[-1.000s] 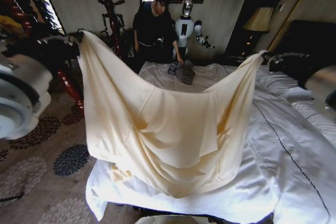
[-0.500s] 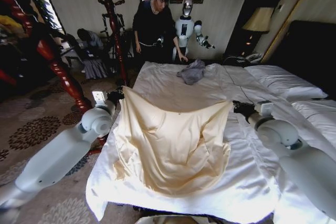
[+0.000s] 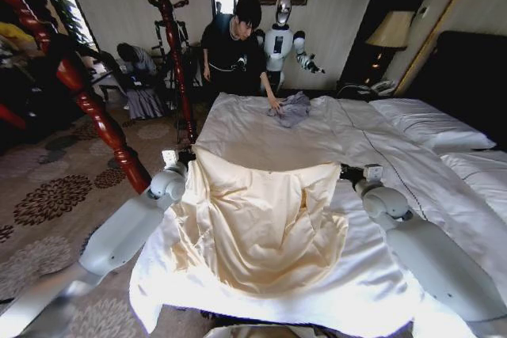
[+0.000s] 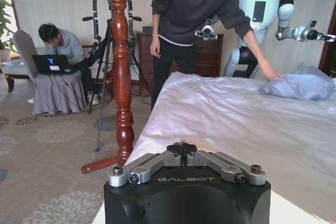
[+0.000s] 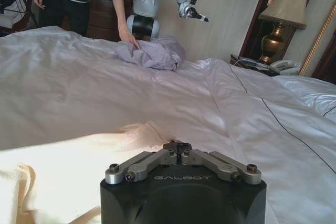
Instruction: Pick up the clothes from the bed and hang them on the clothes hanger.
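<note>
Change since earlier frames: the garment, formerly held spread high in the air, has come down and now lies on the bed; both arms have lowered with it.

Wide bed with white duvet and thin dark stitched line [image 3: 412,195]: fills the head view from 12 to 5 o'clock.

Pale cream-yellow garment of thin, wrinkled silky fabric [image 3: 261,227]: spread at centre, hem toward 6 o'clock, upper corners at 10 and 2 o'clock.

Left gripper [image 3: 187,156]: at the 10 o'clock corner, fingers pinched together on the cloth.

Right gripper [image 3: 347,172]: at the 2 o'clock corner, fingers likewise closed on the fabric edge [image 5: 142,132].

Grey-lavender crumpled garment [image 3: 291,107]: 12 o'clock, under a person's hand; not the task's item.

Step judged: garment laid flat for arranging. Next move calls for the garment to be settled flat on the bed.
</note>
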